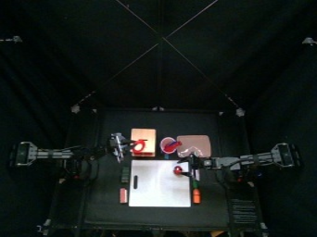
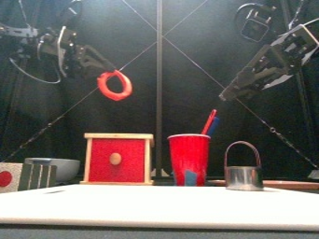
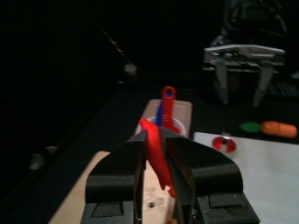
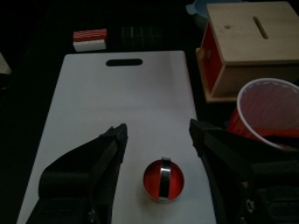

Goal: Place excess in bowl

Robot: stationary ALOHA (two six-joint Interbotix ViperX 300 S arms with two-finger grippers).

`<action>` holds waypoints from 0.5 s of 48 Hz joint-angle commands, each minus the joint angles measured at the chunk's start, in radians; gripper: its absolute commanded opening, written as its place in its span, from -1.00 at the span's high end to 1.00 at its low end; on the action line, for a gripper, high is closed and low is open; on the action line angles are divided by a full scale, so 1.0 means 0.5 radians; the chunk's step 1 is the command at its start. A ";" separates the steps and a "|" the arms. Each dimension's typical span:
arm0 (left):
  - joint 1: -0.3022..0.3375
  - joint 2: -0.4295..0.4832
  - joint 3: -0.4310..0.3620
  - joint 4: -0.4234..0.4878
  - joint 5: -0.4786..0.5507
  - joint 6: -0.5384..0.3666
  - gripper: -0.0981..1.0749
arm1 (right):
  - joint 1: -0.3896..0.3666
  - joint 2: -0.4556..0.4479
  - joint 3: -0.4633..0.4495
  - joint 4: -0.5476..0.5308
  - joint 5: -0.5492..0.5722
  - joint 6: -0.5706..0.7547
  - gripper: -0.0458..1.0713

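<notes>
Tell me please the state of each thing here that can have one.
Left pincer: shut on the red ring, lifted in the air.
Right pincer: open, empty, above the white board.
Red cup: upright, utensils standing inside.
Wooden box: closed, upright.
Small metal pail: resting on the board.

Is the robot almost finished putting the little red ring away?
About halfway. Done: the left gripper has the red ring clamped between its jaws, lifted high above the table. In hand: the ring hangs in the air, over no container yet. Left: carrying it to a bowl and letting go; I can see the bowl. The right gripper waits open over the white board.
</notes>
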 commanded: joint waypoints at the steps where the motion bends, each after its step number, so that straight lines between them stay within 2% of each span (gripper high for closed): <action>1: 0.123 -0.184 0.080 -0.009 -0.006 0.000 -0.20 | -0.003 -0.031 -0.012 0.003 -0.009 0.000 -0.71; 7: 0.325 -0.350 0.267 -0.074 0.037 0.000 -0.20 | -0.003 -0.034 -0.012 0.000 -0.009 0.000 -0.71; 12: 0.482 -0.368 0.359 -0.144 0.123 0.003 -0.20 | 0.000 -0.037 -0.012 0.000 -0.009 0.000 -0.71; 24: 0.819 -0.258 0.417 -0.156 0.653 0.000 -0.21 | 0.000 -0.046 -0.012 0.000 -0.009 0.000 -0.71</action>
